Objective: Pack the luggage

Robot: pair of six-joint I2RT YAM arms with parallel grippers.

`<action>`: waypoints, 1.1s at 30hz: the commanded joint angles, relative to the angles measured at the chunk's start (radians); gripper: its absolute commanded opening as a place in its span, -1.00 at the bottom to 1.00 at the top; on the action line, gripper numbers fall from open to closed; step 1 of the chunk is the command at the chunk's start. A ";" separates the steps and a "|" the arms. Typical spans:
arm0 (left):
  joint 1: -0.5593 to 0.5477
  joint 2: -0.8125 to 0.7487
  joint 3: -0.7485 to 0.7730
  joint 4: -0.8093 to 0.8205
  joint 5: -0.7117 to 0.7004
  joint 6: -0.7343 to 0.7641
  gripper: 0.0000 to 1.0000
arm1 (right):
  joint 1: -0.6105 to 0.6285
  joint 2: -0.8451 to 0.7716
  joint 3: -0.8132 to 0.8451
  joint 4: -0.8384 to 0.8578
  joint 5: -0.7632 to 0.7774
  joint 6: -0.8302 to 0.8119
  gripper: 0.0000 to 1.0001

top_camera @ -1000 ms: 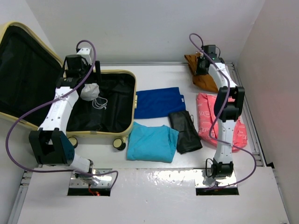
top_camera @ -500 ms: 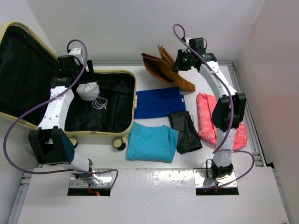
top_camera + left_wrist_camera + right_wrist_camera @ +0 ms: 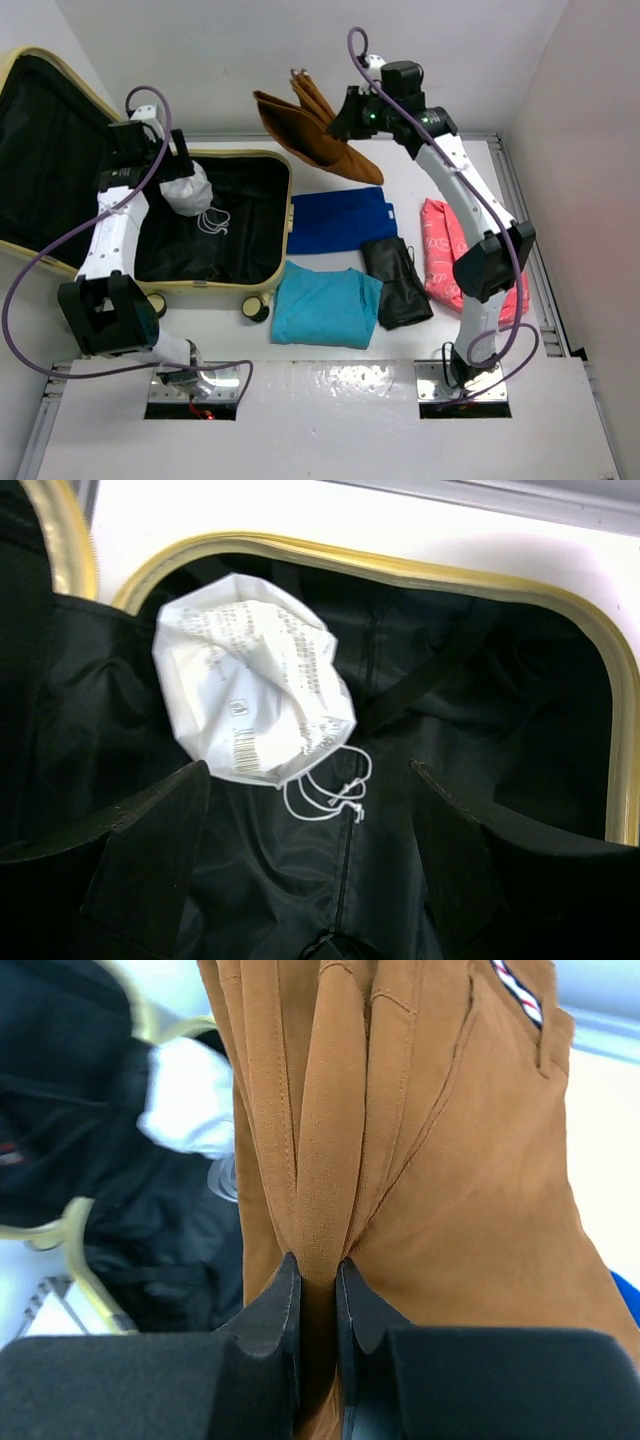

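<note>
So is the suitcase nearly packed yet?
Not nearly. Done: one white pouch lies in the open suitcase, with the left gripper open above it. In hand: the right gripper is shut on brown trousers, lifted off the table. Left: a dark blue top, teal top, black item and pink bag lie outside it.

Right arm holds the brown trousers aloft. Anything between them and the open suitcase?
Nothing visible blocks the way. The brown trousers, pinched in the right gripper, hang near the far right corner of the luggage. Inside, the white pouch and the open left gripper above it take only the left part.
</note>
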 commanded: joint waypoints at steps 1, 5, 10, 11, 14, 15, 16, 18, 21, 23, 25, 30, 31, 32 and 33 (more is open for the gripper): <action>0.041 -0.062 0.001 0.016 0.032 -0.036 0.69 | 0.062 -0.088 0.069 0.249 -0.049 0.019 -1.00; 0.092 -0.086 0.011 0.016 0.077 -0.087 0.69 | 0.142 -0.094 0.014 0.304 -0.035 0.003 -1.00; 0.161 -0.137 0.029 0.016 0.137 -0.168 0.69 | 0.255 -0.066 -0.065 0.262 0.068 -0.001 -1.00; 0.176 -0.146 0.029 0.016 0.137 -0.177 0.69 | 0.281 -0.049 -0.074 0.257 0.071 0.012 -1.00; 0.194 -0.169 0.029 0.016 0.146 -0.177 0.69 | 0.335 -0.028 -0.155 0.228 0.065 -0.030 -1.00; 0.194 -0.183 0.029 0.006 0.146 -0.165 0.69 | 0.349 -0.014 -0.183 0.215 0.056 -0.072 -1.00; 0.204 -0.183 0.029 0.006 0.146 -0.165 0.69 | 0.357 -0.011 -0.200 0.223 0.015 -0.086 -1.00; 0.227 -0.203 0.017 -0.004 0.155 -0.154 0.69 | 0.371 -0.002 -0.279 0.258 -0.058 -0.125 -1.00; 0.269 -0.214 -0.011 -0.004 0.187 -0.154 0.69 | 0.389 0.017 -0.344 0.323 -0.127 -0.181 -1.00; 0.295 -0.223 -0.025 -0.013 0.209 -0.154 0.69 | 0.406 0.050 -0.335 0.335 -0.174 -0.230 -1.00; 0.311 -0.223 -0.034 -0.013 0.223 -0.154 0.69 | 0.430 0.095 -0.277 0.327 -0.179 -0.261 -1.00; 0.346 -0.223 -0.045 -0.013 0.255 -0.154 0.69 | 0.495 0.224 -0.160 0.320 -0.237 -0.289 -1.00; 0.346 -0.223 -0.054 -0.013 0.264 -0.154 0.69 | 0.522 0.234 -0.108 0.317 -0.257 -0.309 -1.00; 0.346 -0.223 -0.054 -0.013 0.264 -0.142 0.69 | 0.532 0.254 -0.092 0.314 -0.271 -0.332 -1.00; 0.346 -0.223 -0.054 -0.013 0.275 -0.133 0.69 | 0.539 0.254 -0.088 0.335 -0.286 -0.347 -1.00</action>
